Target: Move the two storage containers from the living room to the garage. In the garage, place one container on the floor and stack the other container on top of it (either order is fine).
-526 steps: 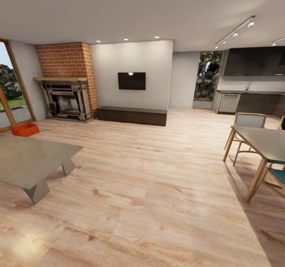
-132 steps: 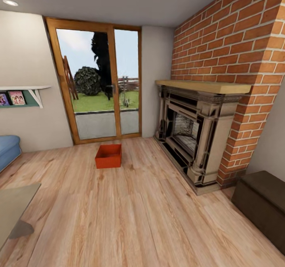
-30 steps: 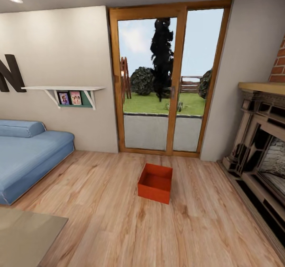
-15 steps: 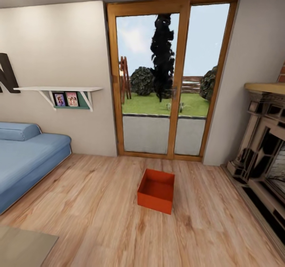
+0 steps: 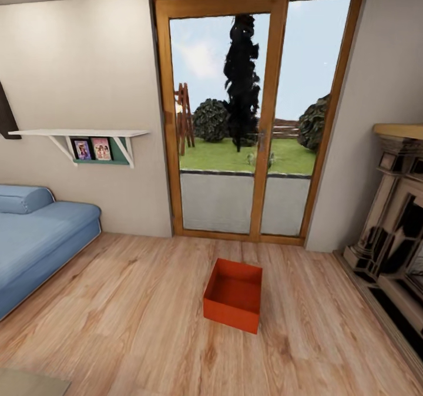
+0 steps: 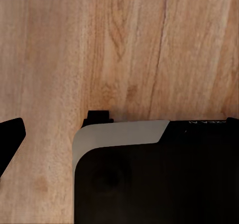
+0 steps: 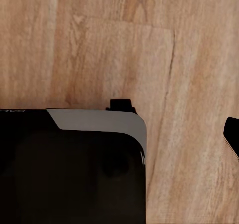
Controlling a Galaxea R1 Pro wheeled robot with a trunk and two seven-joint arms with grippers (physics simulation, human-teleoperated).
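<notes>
One storage container [image 5: 234, 295], a red-orange open-top bin, sits empty on the living room's light wood-plank floor [image 5: 129, 325], a little before the glass door. It is ahead of me, slightly right of centre in the head view. A dark fingertip [image 6: 9, 142] shows at the edge of the left wrist view and another dark fingertip [image 7: 233, 134] at the edge of the right wrist view, both over bare planks. Both pairs of jaws are open. Both hang far from the container.
A wood-framed glass door [image 5: 252, 120] stands behind the bin. A blue sofa [image 5: 35, 237] lies at the left, a stone fireplace [image 5: 393, 237] at the right, a wall shelf [image 5: 82, 134] above the sofa. My black-and-grey base [image 6: 149, 179] shows below the wrists.
The camera has come closer to the door wall: the bin now sits lower and larger in the picture, and the sofa and fireplace have slid outward. The bin itself has not moved.
</notes>
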